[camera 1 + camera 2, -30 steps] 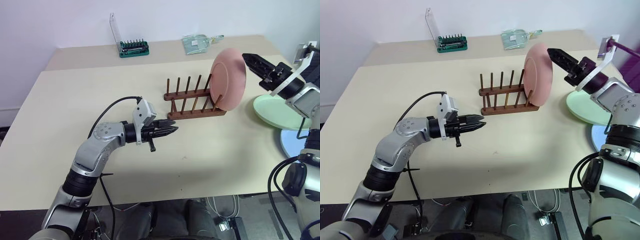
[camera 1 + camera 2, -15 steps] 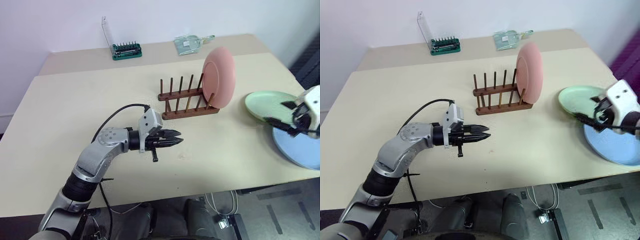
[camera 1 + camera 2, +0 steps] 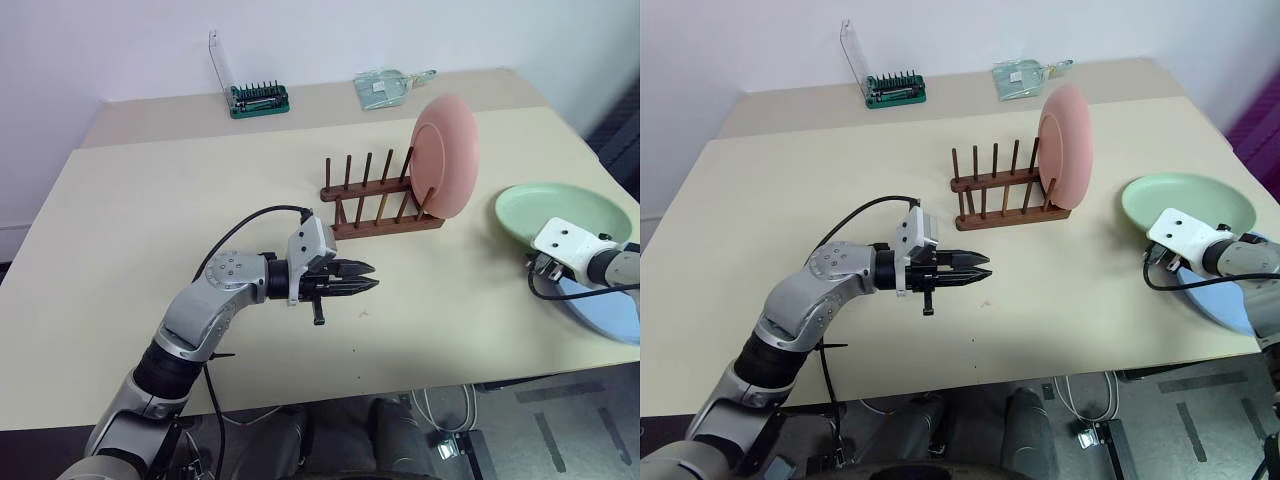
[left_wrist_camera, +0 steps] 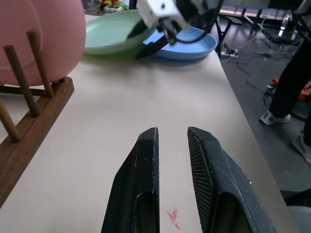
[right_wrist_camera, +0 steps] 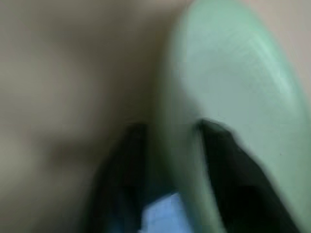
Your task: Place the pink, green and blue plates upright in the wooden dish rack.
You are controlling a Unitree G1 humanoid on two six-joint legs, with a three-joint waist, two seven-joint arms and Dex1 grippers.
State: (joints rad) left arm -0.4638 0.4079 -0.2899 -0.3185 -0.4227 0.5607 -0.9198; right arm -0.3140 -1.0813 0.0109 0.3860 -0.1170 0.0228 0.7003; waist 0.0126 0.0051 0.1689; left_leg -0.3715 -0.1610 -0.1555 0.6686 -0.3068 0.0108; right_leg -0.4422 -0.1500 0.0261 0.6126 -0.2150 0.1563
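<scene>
Beige table (image 3: 150, 200) against a white wall. Above its middle, towards the front edge, hangs the left tool (image 3: 368, 289), pressed almost together on nothing and pointing at the right edge. Behind it, well apart, stands the wooden dish rack (image 3: 370, 200), the pink plate (image 3: 447, 155) upright between the pegs at its right end.

Close to the right edge, the right tool (image 5: 172, 131) sits at the near rim of the green plate (image 3: 565, 210); I cannot tell whether it grips. That plate lies flat, overlapping the blue plate (image 3: 610, 315) by the front right corner.

Its own wrist view is blurred, with the rim running up through the tool. From the left wrist, the 2 plates touch, and a person's leg (image 4: 291, 92) stands past the table.
</scene>
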